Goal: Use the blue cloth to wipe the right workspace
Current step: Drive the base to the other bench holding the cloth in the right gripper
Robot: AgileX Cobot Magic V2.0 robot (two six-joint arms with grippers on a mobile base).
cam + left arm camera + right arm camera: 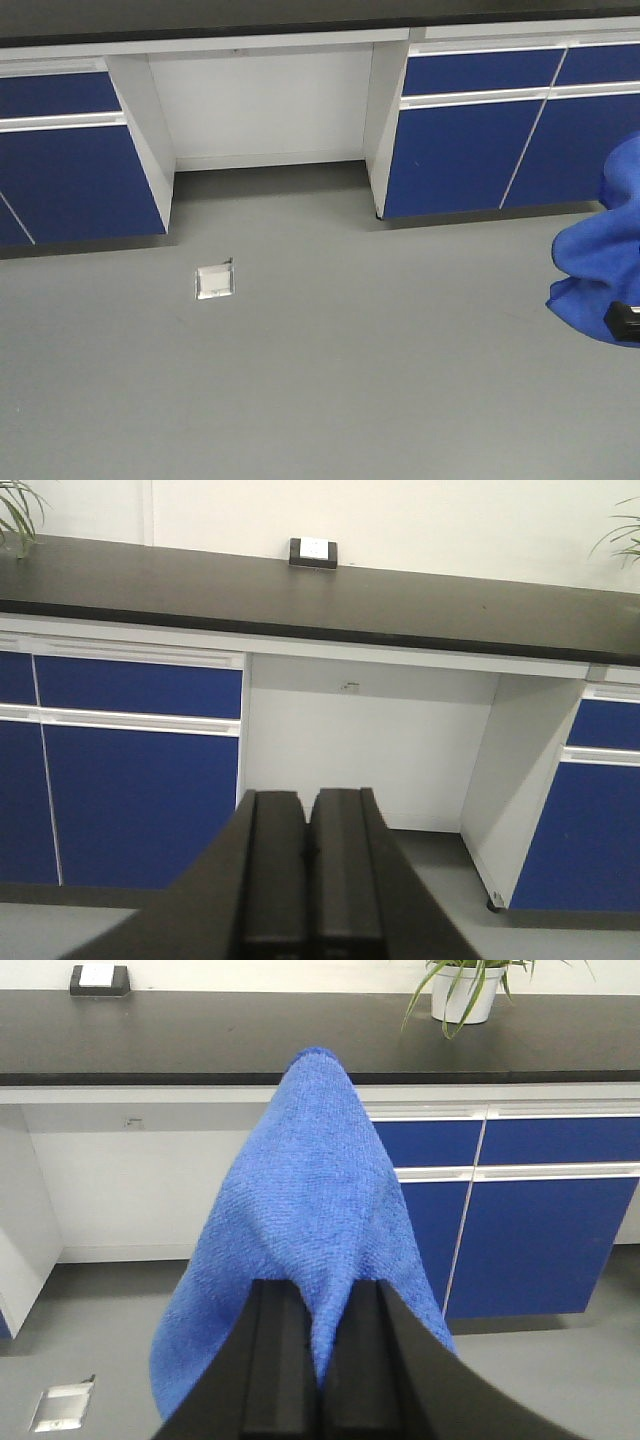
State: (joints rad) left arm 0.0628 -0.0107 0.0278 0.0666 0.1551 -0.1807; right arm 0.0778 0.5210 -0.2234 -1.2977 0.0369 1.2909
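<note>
The right tool (318, 1385) is clamped on the bright royal-blue fuzzy microfibre cloth (300, 1210), with a fold pinched tight between its two black fingers (280, 1360). The cloth bunches up into a peak ahead of the tool and spills down one side, hanging free in the air. In the front-facing view the cloth shows at the far right edge, a blue bundle above the grey floor (350, 380), in front of the dark blue cabinet doors (460, 155).

The wide matte black worktop (230, 1035) runs along the white wall beyond, well apart from the cloth, with no contact at all. A small black outlet box with a white face (99, 978) sits at the back of it, and a green plant in a white pot (462, 990) stands further along.

Over to the left tool (308, 870): it is closed, fingers pressed together with nothing between them, pointing at the open recess under the worktop. A square metal plate (215, 280) lies set in the floor.
</note>
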